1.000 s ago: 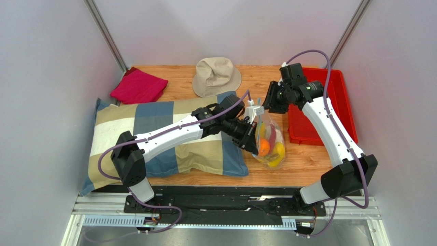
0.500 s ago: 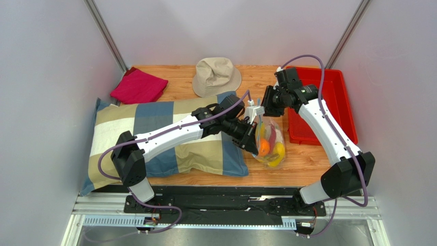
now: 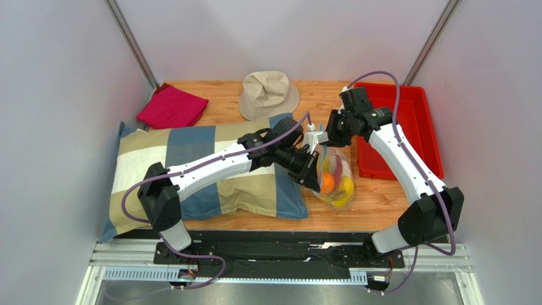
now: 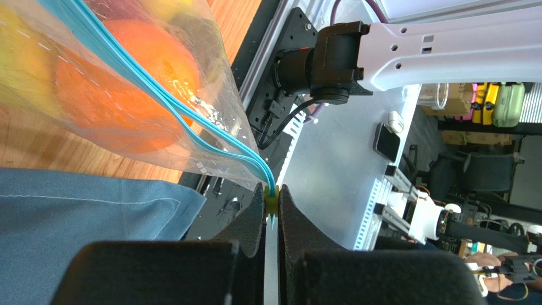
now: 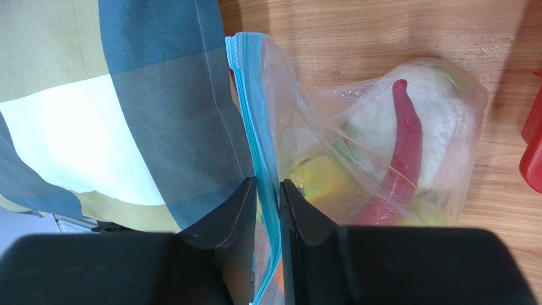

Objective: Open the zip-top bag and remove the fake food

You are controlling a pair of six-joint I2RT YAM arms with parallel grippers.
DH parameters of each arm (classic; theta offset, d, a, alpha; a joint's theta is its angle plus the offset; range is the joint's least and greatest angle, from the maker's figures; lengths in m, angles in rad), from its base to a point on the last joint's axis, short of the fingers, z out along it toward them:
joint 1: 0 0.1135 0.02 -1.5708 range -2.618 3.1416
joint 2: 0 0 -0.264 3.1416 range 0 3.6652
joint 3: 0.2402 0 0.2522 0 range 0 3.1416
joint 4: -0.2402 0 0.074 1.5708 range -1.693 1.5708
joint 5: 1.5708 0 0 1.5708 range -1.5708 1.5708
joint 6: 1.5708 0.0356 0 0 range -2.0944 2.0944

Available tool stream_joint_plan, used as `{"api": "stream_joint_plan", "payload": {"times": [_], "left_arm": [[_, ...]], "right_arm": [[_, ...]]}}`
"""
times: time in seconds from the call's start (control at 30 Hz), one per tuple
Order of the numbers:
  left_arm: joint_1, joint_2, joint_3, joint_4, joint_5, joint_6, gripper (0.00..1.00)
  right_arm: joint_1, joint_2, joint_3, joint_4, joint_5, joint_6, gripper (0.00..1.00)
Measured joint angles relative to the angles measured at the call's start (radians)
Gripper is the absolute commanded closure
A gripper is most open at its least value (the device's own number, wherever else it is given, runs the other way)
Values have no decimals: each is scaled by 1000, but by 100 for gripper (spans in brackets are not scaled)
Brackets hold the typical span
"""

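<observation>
The clear zip-top bag (image 3: 336, 181) stands on the wood table next to the pillow and holds the fake food: an orange (image 4: 114, 95), a red pepper (image 5: 404, 146), a white cauliflower (image 5: 439, 121) and a yellow fruit (image 5: 318, 181). My left gripper (image 4: 271, 202) is shut on the yellow slider (image 4: 271, 196) at one end of the blue zip strip (image 4: 191, 127); it also shows in the top view (image 3: 313, 178). My right gripper (image 5: 268, 190) straddles the strip's other end from above (image 3: 324, 132). Its jaws are narrowly open, with the strip against one finger.
A checked pillow (image 3: 191, 165) lies left of the bag. A red tray (image 3: 407, 127) sits right of the bag. A beige hat (image 3: 268, 94) and a folded red cloth (image 3: 172, 107) lie at the back of the table.
My right gripper has moved left and down onto the bag's top edge. My left arm and the bag have stayed in place.
</observation>
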Motion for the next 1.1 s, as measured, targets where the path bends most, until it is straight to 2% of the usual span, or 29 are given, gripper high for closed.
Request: {"api": "stream_joint_plan", "payload": {"times": [0.13,0.33,0.8,1.1], "left_arm": [[0,0,0,0,0,0,100],[0,0,0,0,2,1,100],[0,0,0,-4,11,19,100],[0,0,0,-8,15,31,100]], "right_arm": [[0,0,0,0,-5,3,69],[0,-2,6,-2,-6,8,67],[0,-11,38,-10,16,8,68],[0,-11,37,-14,27,8,75]]}}
